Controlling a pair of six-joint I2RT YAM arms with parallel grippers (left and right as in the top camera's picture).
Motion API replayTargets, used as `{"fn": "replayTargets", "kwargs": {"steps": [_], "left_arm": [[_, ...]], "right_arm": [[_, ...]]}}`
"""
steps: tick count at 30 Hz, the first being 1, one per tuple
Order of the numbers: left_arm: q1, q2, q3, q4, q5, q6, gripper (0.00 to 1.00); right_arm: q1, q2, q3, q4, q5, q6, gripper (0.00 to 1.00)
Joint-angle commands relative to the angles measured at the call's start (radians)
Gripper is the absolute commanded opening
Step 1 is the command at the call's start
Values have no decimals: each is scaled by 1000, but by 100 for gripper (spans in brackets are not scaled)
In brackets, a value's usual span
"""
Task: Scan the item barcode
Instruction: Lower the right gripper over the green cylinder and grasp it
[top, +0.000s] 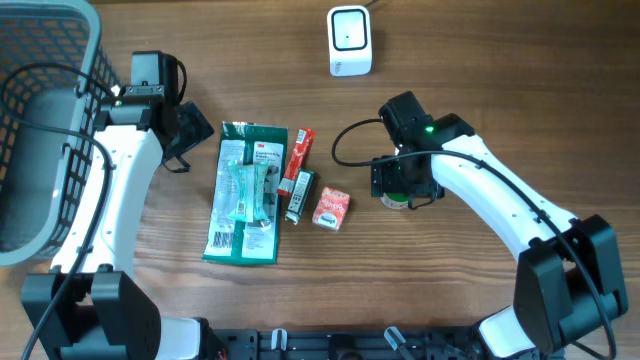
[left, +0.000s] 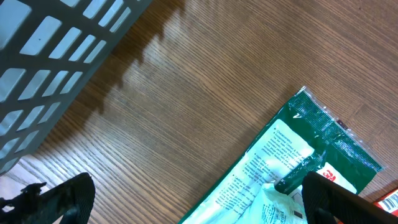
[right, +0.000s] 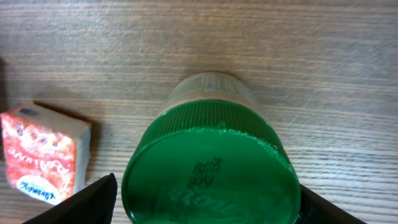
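A jar with a green ribbed lid (right: 208, 168) stands upright on the wooden table, right of a small red box (right: 43, 152). My right gripper (right: 205, 202) straddles the lid from above, jaws open: a sliver of table shows between the left finger and the lid, while the right finger sits at the lid's edge. From overhead the jar (top: 397, 202) peeks out under that gripper (top: 400, 182). The white scanner (top: 350, 40) stands at the far edge. My left gripper (left: 199, 196) hangs open and empty over bare table beside a green packet (left: 292, 162).
Laid out mid-table are the green packet (top: 245, 195), a red stick pack (top: 298, 160), a dark tube (top: 299, 196) and the red box (top: 331, 209). A grey mesh basket (top: 40, 120) fills the left edge, close to my left arm.
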Motion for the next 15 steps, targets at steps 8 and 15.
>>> {"fn": "replayTargets", "kwargs": {"steps": [8, 15], "left_arm": [[5, 6, -13, -1, -19, -21, 100], [5, 6, -13, -1, -19, -21, 100]], "right_arm": [[4, 11, 7, 92, 7, -80, 67], [4, 11, 10, 177, 49, -256, 74]]}}
